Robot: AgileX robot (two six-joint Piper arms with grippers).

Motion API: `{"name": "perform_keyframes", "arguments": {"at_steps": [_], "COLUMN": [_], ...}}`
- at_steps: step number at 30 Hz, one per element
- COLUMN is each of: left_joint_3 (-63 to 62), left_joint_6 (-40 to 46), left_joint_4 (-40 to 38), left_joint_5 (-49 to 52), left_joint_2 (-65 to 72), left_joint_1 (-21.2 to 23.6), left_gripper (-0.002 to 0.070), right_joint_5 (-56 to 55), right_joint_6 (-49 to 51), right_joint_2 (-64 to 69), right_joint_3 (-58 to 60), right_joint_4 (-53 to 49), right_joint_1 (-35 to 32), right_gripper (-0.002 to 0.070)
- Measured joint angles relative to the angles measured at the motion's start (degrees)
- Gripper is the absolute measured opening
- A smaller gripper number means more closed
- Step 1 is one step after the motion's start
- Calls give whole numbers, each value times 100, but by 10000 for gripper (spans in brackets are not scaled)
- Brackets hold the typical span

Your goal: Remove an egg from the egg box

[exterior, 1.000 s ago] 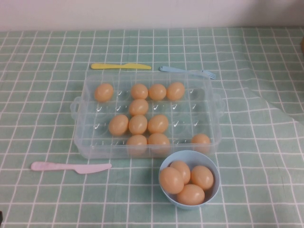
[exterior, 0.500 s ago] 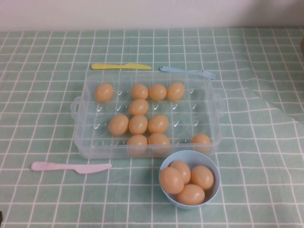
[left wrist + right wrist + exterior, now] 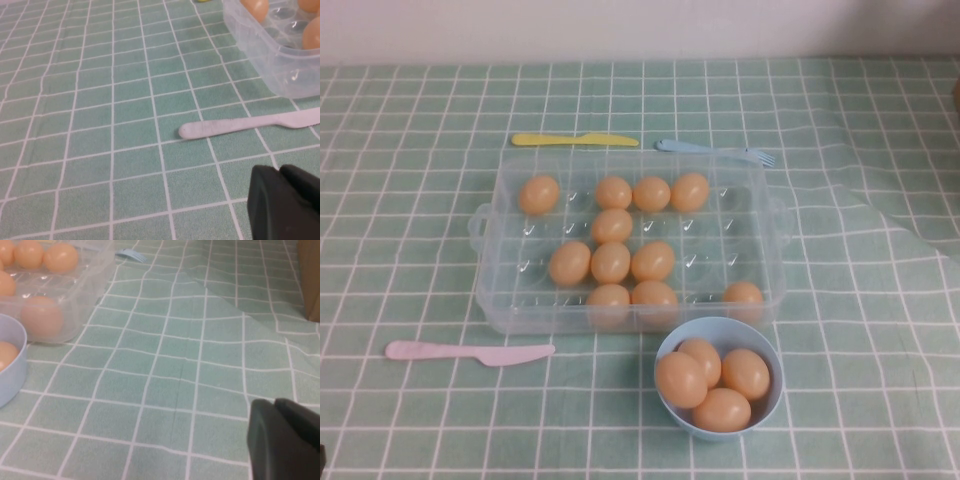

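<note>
My left gripper (image 3: 280, 202) hangs low near the pink knife (image 3: 250, 123), fingers together. The egg box (image 3: 495, 300) sits mid-table, its nearest egg (image 3: 743, 296) in the corner by the blue bowl (image 3: 768, 405). My right gripper (image 3: 282, 437), closed, waits right of both; reaching in closed could knock that egg or catch the bowl.

Clear egg box (image 3: 510, 300) mid-table, tan eggs (image 3: 611, 262) seated.
</note>
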Motion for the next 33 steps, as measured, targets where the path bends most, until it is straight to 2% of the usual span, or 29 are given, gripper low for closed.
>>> {"name": "perform_keyframes", "arguments": {"at_steps": [33], "left_joint_3": [0], "left_joint_6": [0], "left_joint_4": [11], "left_joint_5": [0], "left_joint_2": [0], "left_joint_1": [0], "left_gripper": [-4], "right_joint_5": [37], "right_joint_6": [-109], "right_joint_2": [-9], "right_joint_3": [0], "right_joint_4": [80], "right_joint_1": [0], "right_gripper": [-18]}}
